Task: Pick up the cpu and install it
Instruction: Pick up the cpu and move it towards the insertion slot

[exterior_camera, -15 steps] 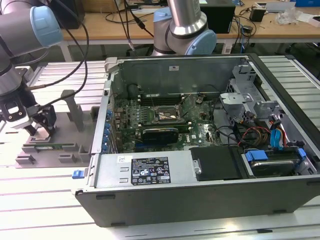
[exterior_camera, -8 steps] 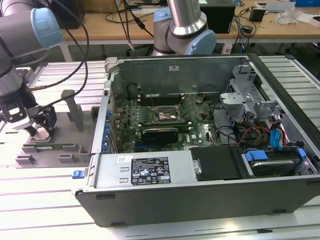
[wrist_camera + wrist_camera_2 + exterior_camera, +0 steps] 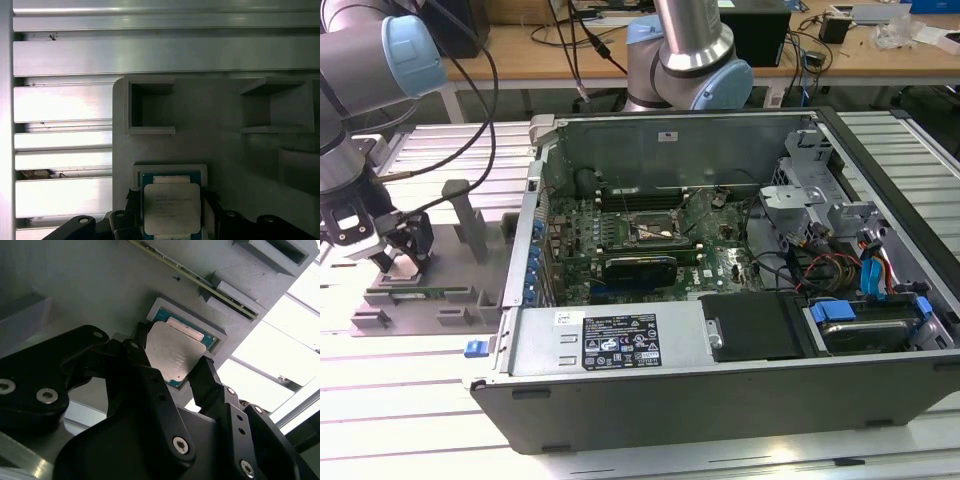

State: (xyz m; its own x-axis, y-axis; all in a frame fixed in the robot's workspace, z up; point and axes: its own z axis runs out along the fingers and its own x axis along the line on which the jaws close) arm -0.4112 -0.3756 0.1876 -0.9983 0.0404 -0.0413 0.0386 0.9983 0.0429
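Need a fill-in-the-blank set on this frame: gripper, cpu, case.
1. In the exterior view, the gripper is on the view's ___, outside the computer case.
2. The cpu lies in a pocket of a ___ tray.
3. The cpu's metal top is ___.
Missing words: left; grey; silver.

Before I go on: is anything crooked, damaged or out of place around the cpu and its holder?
Nothing stands out. In both wrist views the cpu lies flat and square to its recess in the grey holder plate, with no visible damage to its metal top. The pincer sits centred on it, not off to one side.
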